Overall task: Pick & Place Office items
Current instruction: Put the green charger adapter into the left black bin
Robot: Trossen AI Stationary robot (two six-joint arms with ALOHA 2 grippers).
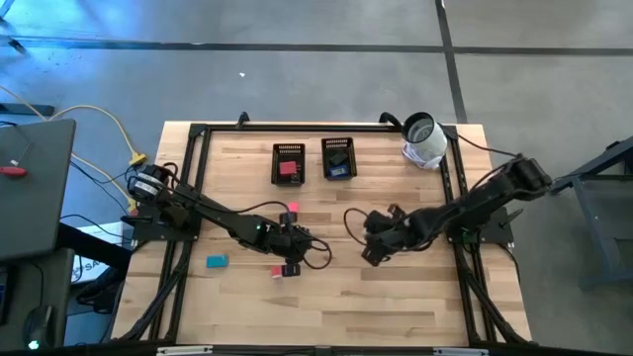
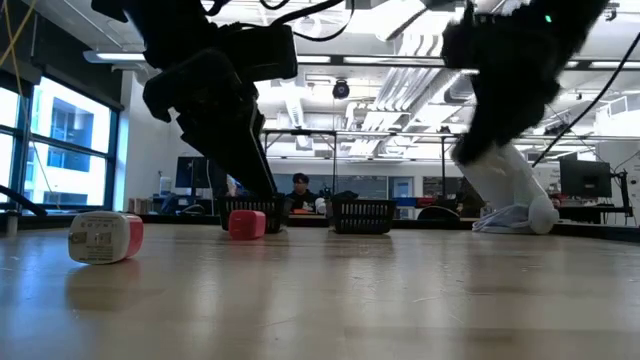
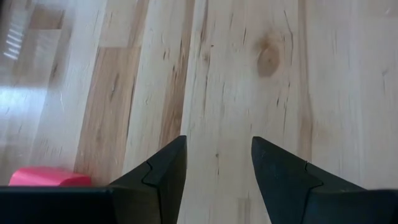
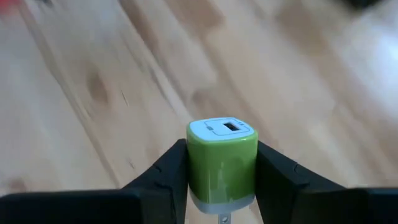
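Observation:
My right gripper [image 4: 222, 149] is shut on a green block with a white slotted end [image 4: 222, 155]; in the high view it hangs over the table's middle right [image 1: 371, 254]. My left gripper [image 3: 217, 146] stands open over bare wood at the table's middle [image 1: 300, 245], with nothing between its fingers. A red-pink block [image 3: 48, 177] lies on the wood just beside it [image 1: 280, 270]. A teal block [image 1: 217, 261] lies flat toward the left, and a small pink piece [image 1: 293, 207] farther back. A red item [image 1: 288, 168] and a blue item [image 1: 337, 166] lie in the two mesh trays. My right gripper pinches the green block by its two opposite green sides [image 4: 198, 168], one finger on each. The white slotted end [image 4: 222, 127] faces back toward the wrist. The fingers slant down from above, and the block is clear of the wood.
Two black mesh trays [image 1: 288, 150] [image 1: 337, 146] stand side by side at the far middle. A white cylinder [image 1: 423, 141] lies at the far right corner. A black frame rail [image 1: 188, 178] runs along the table's edges. Bare wood lies open toward the near edge.

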